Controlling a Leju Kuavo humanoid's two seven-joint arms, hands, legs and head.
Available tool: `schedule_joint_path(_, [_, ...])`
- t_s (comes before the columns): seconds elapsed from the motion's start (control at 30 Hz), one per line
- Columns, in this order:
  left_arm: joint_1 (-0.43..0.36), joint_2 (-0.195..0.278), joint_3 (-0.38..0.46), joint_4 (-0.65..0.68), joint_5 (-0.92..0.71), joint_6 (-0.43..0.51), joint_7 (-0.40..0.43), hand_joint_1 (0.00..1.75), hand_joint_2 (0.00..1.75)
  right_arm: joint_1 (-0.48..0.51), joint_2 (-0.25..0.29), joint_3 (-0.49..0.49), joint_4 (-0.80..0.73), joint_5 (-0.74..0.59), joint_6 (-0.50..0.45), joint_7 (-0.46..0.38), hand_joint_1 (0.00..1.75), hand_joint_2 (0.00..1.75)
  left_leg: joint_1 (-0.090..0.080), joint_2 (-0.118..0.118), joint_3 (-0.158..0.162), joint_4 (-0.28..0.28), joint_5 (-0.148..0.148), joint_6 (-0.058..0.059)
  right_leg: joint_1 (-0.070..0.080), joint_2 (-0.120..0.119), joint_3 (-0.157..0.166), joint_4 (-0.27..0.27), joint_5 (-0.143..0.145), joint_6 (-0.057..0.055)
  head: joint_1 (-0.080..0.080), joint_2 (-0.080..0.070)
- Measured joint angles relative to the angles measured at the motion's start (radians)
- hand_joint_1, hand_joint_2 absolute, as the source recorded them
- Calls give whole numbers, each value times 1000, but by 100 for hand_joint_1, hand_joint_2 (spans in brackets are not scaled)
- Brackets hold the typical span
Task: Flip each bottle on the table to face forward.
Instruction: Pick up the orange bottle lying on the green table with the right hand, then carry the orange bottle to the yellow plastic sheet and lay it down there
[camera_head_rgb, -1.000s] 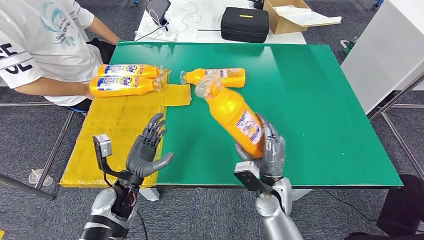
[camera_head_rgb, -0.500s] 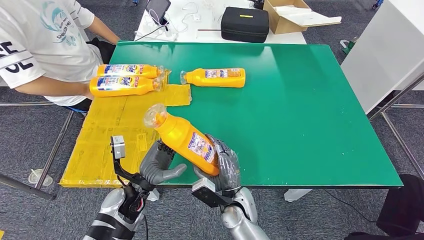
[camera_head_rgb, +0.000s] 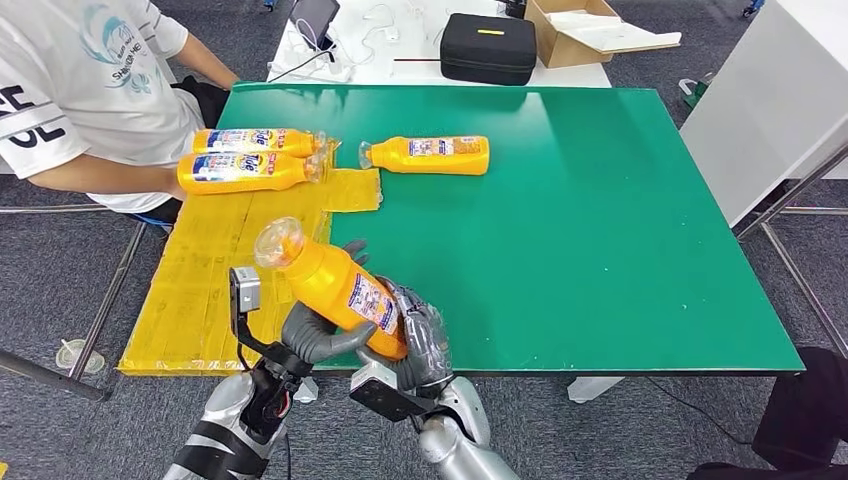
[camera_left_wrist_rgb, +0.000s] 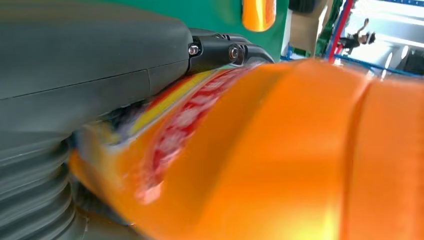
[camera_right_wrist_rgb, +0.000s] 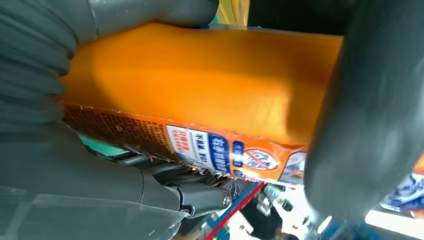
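Observation:
An orange bottle (camera_head_rgb: 335, 285) with a clear cap hangs tilted over the table's near left edge, cap up and to the left, its back label showing. My right hand (camera_head_rgb: 418, 340) grips its base. My left hand (camera_head_rgb: 312, 335) is open at the middle, thumb under it, fingers (camera_head_rgb: 355, 250) on the far side. In the left wrist view the bottle (camera_left_wrist_rgb: 280, 150) presses against my left hand (camera_left_wrist_rgb: 75, 75). The right wrist view shows the bottle (camera_right_wrist_rgb: 200, 85) in my right hand (camera_right_wrist_rgb: 60, 195). A second bottle (camera_head_rgb: 430, 155) lies on the green table (camera_head_rgb: 600, 250). Two more bottles (camera_head_rgb: 250, 142) (camera_head_rgb: 245, 172) lie on a yellow mat (camera_head_rgb: 215, 265).
A person in a white shirt sits at the table's left, a forearm (camera_head_rgb: 100, 175) beside the two bottles on the mat. Beyond the far edge stand a black case (camera_head_rgb: 490, 47) and a cardboard box (camera_head_rgb: 580, 30). A white cabinet (camera_head_rgb: 770, 100) stands to the right.
My right hand has carried the bottle left and down toward the near edge. My left hand, still open, is now at the bottle's middle.

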Motion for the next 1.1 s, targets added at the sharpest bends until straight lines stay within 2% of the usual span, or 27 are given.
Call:
schedule_joint_path(0.3, [7, -2, 12, 5, 35, 13, 1, 0, 175, -17, 2, 34, 66, -13, 20, 19, 175, 175, 0, 0, 0, 0, 0, 0, 0, 0, 0, 0, 0, 0, 0, 0])
schedule_joint_path(0.4, [15, -8, 25, 3, 68, 11, 6, 67, 175, -21, 2, 42, 85, -19, 26, 30, 175, 175, 0, 0, 0, 0, 0, 0, 0, 0, 0, 0, 0, 0, 0, 0])
schedule_joint_path(0.43, [18, -10, 30, 0, 75, 11, 9, 110, 175, -22, 2, 44, 90, -20, 27, 34, 175, 175, 0, 0, 0, 0, 0, 0, 0, 0, 0, 0, 0, 0, 0, 0])
schedule_joint_path(0.53, [26, -14, 43, -12, 84, 11, 16, 175, 175, -26, 2, 47, 103, -23, 27, 41, 175, 175, 0, 0, 0, 0, 0, 0, 0, 0, 0, 0, 0, 0, 0, 0])
schedule_joint_path(0.9, [32, -17, 50, -19, 9, -19, -12, 175, 175, -32, 3, 50, 114, -30, 17, 40, 173, 175, 0, 0, 0, 0, 0, 0, 0, 0, 0, 0, 0, 0, 0, 0])
schedule_joint_path(0.93, [31, -17, 49, -19, 5, -19, -14, 175, 175, -32, 3, 50, 114, -30, 15, 40, 153, 175, 0, 0, 0, 0, 0, 0, 0, 0, 0, 0, 0, 0, 0, 0])
schedule_joint_path(1.03, [27, -17, 45, -19, -4, -17, -16, 175, 175, -35, 4, 50, 114, -32, 7, 42, 24, 175, 0, 0, 0, 0, 0, 0, 0, 0, 0, 0, 0, 0, 0, 0])
schedule_joint_path(1.07, [26, -17, 43, -19, -6, -15, -16, 175, 175, -36, 4, 50, 113, -33, 3, 44, 0, 175, 0, 0, 0, 0, 0, 0, 0, 0, 0, 0, 0, 0, 0, 0])
schedule_joint_path(1.1, [24, -17, 42, -20, -9, -13, -16, 175, 175, -37, 4, 49, 113, -33, -3, 46, 0, 175, 0, 0, 0, 0, 0, 0, 0, 0, 0, 0, 0, 0, 0, 0])
